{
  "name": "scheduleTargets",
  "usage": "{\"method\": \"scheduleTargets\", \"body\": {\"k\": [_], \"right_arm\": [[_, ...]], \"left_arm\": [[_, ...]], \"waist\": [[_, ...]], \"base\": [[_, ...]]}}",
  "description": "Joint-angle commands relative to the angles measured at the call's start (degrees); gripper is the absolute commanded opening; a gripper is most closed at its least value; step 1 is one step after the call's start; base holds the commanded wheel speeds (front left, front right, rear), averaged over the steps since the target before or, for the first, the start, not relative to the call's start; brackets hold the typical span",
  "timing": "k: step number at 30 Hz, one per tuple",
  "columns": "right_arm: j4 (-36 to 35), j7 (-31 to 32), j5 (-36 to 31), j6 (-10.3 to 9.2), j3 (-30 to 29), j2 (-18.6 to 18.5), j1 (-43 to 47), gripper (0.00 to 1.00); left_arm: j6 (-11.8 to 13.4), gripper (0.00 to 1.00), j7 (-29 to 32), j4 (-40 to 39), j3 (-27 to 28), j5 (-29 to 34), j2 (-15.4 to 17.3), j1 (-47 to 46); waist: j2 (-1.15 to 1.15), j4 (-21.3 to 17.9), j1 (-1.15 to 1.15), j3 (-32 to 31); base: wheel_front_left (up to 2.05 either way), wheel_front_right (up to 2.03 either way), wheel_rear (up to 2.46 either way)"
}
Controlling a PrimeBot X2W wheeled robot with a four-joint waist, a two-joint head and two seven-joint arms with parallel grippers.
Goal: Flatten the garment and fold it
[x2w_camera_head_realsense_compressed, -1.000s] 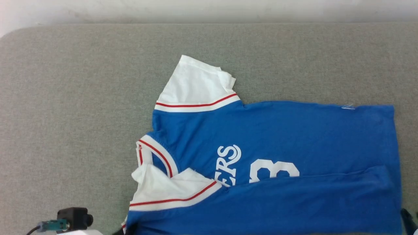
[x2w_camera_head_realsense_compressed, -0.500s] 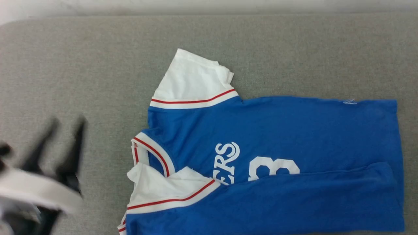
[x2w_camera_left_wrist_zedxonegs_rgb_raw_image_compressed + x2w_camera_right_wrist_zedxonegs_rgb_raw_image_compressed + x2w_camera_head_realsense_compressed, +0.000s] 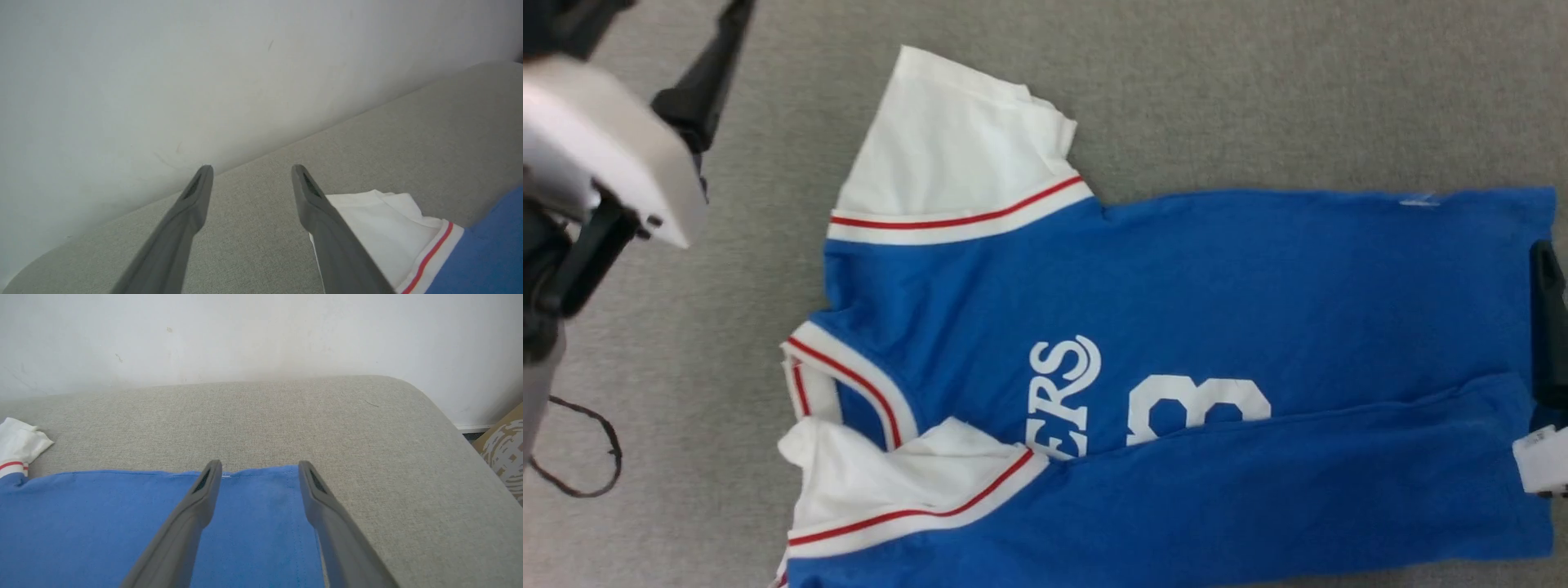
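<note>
Jersey T-shirt (image 3: 1258, 286) spread sideways on grey upholstered surface (image 3: 1258, 98), collar (image 3: 845, 380) toward robot's left, hem (image 3: 1539, 220) toward right. Near long edge folded over front, covering lower halves of white lettering (image 3: 1062, 392) and number (image 3: 1196, 404); near sleeve (image 3: 890, 482) laid across collar; nearest edge cut off by head view's bottom.

Left gripper (image 3: 250, 171) with fingers spread, empty, over bare surface just beside far white sleeve (image 3: 947, 155); blurred in head view. Right gripper (image 3: 260, 467) likewise spread wide, holding nothing, above hem's far corner; contact with cloth unclear.

Open surface beyond far sleeve up to white wall (image 3: 122, 61), left of collar around black cable loop (image 3: 580, 449), and right of hem to rounded corner.
</note>
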Motion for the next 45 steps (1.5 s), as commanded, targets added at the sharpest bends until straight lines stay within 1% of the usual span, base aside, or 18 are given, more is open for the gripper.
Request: {"method": "scheduleTargets", "body": {"k": [1, 4, 9, 15, 23, 24, 25, 26, 31, 33, 35, 36, 39, 41, 45], "right_arm": [[0.42, -0.74, -0.48, -0.05, 0.32, -0.05, -0.78, 1.00], [0.88, -1.30, -0.45, -0.05, 0.82, -0.05, -1.00, 1.00], [1.18, -1.53, -0.59, -0.05, 1.68, -0.05, -1.62, 1.00], [1.21, -1.41, -0.76, -0.05, 2.80, -0.05, -2.36, 1.00], [0.60, -1.03, -1.12, -0.05, 3.21, -0.05, -2.75, 1.00], [0.49, -0.94, -1.16, -0.05, 3.12, -0.05, -2.71, 1.00], [0.33, -0.75, -1.23, -0.05, 3.03, -0.05, -2.70, 1.00], [-0.01, -0.59, -1.52, -0.05, 3.00, -0.05, -2.84, 1.00], [-3.04, 0.67, -3.51, -0.05, 2.81, -0.05, -6.62, 1.00], [-4.30, 2.06, -4.75, -0.05, 3.09, -1.03, -9.61, 1.00], [-4.17, 3.80, -3.42, -0.05, 2.82, -1.66, -13.49, 1.00], [-3.59, 5.04, -2.64, -0.05, 2.17, -1.75, -15.34, 1.00], [0.50, 9.96, -1.78, -0.05, -0.11, -4.38, -19.56, 1.00], [4.31, 14.36, -1.52, -0.05, -0.76, -6.33, -20.65, 1.00], [9.96, 23.22, 0.42, -0.05, -2.01, -6.46, -21.43, 1.00]], "left_arm": [[-1.87, 1.00, 3.54, 2.44, -1.80, -0.84, 0.21, -2.88], [-4.51, 1.00, 9.30, 5.96, -4.23, -3.31, -0.36, -7.18], [-6.84, 1.00, 14.42, 8.93, -6.69, -6.79, -0.99, -11.93], [-7.77, 1.00, 18.64, 11.55, -9.38, -9.66, -1.70, -14.99], [-7.89, 1.00, 20.51, 14.52, -10.92, -10.39, -1.50, -14.94], [-7.87, 0.42, 20.68, 14.78, -11.10, -10.59, -1.60, -14.65], [-7.88, 0.18, 20.70, 14.89, -11.28, -10.73, -1.66, -14.37], [-7.91, 0.00, 20.54, 14.90, -11.43, -10.81, -1.72, -14.14], [-7.98, 0.00, 18.84, 14.45, -11.58, -11.00, -1.82, -12.96], [-7.92, 0.00, 17.61, 14.05, -11.48, -10.55, -1.87, -12.58], [-7.84, 0.00, 16.45, 13.65, -11.47, -10.32, -2.22, -12.16], [-7.77, 0.00, 15.94, 13.43, -11.47, -10.23, -2.44, -11.98], [-7.51, 0.00, 15.40, 12.76, -11.83, -10.03, -3.07, -11.69], [-7.39, 0.00, 15.24, 12.45, -12.02, -9.94, -3.38, -11.69], [-7.14, 0.00, 15.25, 11.90, -12.21, -9.91, -3.60, -11.79]], "waist": [[0.00, -2.84, -0.02, 3.36], [0.00, -3.75, -0.02, 5.04], [0.00, -4.89, -0.02, 7.73], [0.00, -5.86, -0.02, 10.09], [0.00, -6.99, -0.02, 11.36], [0.00, -7.01, -0.02, 11.38], [0.00, -6.98, -0.02, 11.35], [0.00, -6.93, -0.02, 11.27], [0.00, -6.23, -0.02, 10.02], [0.00, -5.87, -0.02, 9.46], [0.00, -5.48, -0.02, 8.99], [0.00, -5.30, -0.02, 8.83], [0.00, -4.55, -0.02, 8.73], [0.00, -4.18, -0.02, 8.85], [0.00, -3.66, -0.02, 9.48]], "base": [[0.00, 0.00, 0.00], [0.00, 0.00, 0.00], [0.00, 0.00, 0.00], [0.00, 0.00, 0.00], [0.00, 0.00, 0.00], [0.00, 0.00, 0.00], [0.00, 0.00, 0.00], [0.00, 0.00, 0.00], [0.00, 0.00, 0.00], [0.00, 0.00, 0.00], [0.00, 0.00, 0.00], [0.00, 0.00, 0.00], [0.00, 0.00, 0.00], [0.00, 0.00, 0.00], [0.00, 0.00, 0.00]]}}
